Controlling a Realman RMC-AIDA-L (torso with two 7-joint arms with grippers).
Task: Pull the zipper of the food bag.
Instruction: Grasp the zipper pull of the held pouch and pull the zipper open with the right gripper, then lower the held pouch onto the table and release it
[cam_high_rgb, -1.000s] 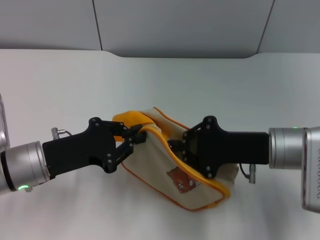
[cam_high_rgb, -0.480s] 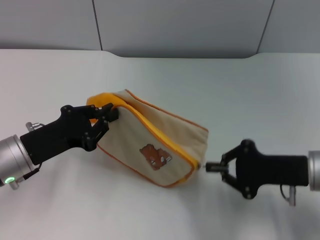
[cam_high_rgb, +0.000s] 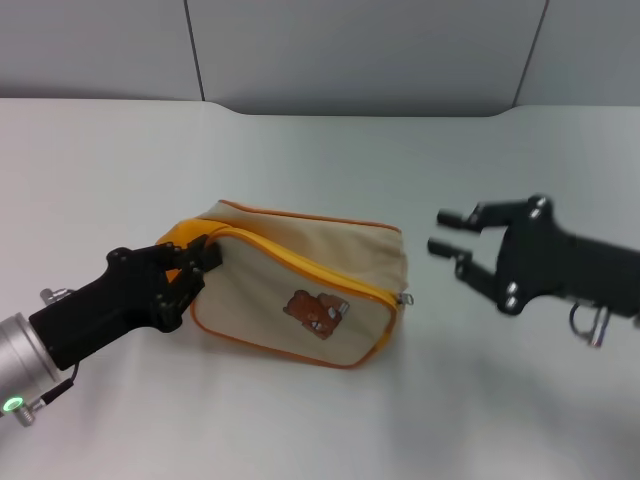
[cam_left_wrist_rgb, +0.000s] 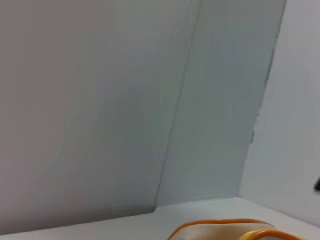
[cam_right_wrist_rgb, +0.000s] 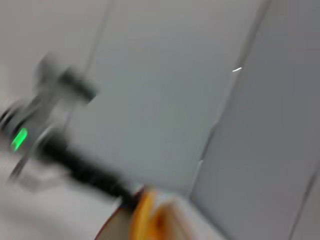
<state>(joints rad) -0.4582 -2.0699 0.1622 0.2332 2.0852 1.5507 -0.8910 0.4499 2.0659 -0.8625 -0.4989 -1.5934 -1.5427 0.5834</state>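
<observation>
Left gripper (cam_high_rgb: 193, 262) low on the left of the head view, arm reaching in from the lower left corner. Fingers clamped on the yellow loop handle (cam_high_rgb: 185, 236) at the left end of the food bag (cam_high_rgb: 300, 290).

Food bag lies on the white table (cam_high_rgb: 330, 160), centre-left, long side running left to right and angled slightly toward the lower right. Beige canvas, orange trim, brown bear patch (cam_high_rgb: 312, 309) on the face turned toward the camera. Zipper (cam_high_rgb: 300, 268) runs as a yellow-orange band along the upper edge of that face, from the handle end to the right corner. Small silver pull tab (cam_high_rgb: 405, 298) hangs at the right end of the bag, free, nothing touching it.

Right gripper (cam_high_rgb: 448, 231) off to the right of the bag, clear of it, apart from the pull tab. Fingers spread, holding nothing, pointing left.

Left wrist view: only the top rim of the bag (cam_left_wrist_rgb: 225, 230) at the lower edge, grey wall panels behind. Right wrist view: blurred, bag's orange end (cam_right_wrist_rgb: 147, 215) and the left arm (cam_right_wrist_rgb: 75, 165) just readable.
</observation>
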